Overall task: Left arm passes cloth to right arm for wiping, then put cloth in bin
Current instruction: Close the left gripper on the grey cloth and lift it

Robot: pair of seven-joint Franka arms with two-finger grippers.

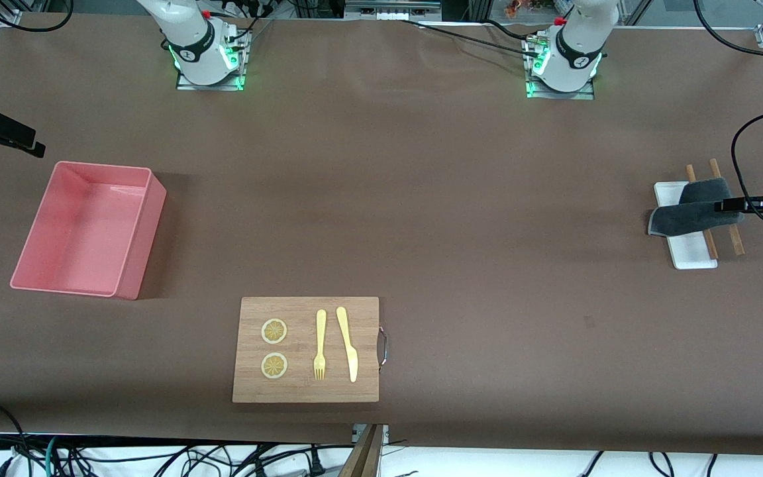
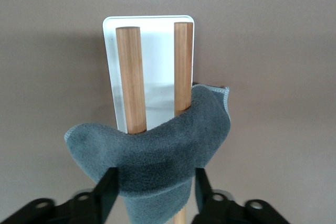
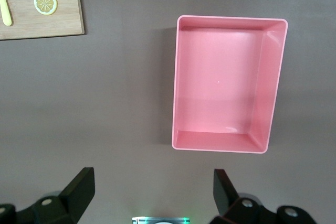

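Note:
The dark grey cloth (image 1: 686, 215) (image 2: 157, 145) lies draped over two wooden sticks (image 2: 128, 66) on a flat white tray (image 1: 689, 255) at the left arm's end of the table. My left gripper (image 1: 729, 205) (image 2: 155, 179) is down at the cloth, its fingers still open and closing on a bunched fold from both sides. The salmon-pink bin (image 1: 143, 232) (image 3: 226, 142) stands empty at the right arm's end. My right gripper (image 1: 30, 147) (image 3: 155, 182) hangs high over the table beside the bin, open, with nothing between its fingers. That arm waits.
A wooden board (image 1: 305, 391) (image 3: 47, 24) lies near the front camera with two lemon slices (image 1: 274, 331), a yellow fork (image 1: 320, 344) and a yellow knife (image 1: 348, 344) on it. A cable loops above the left gripper at the table's end.

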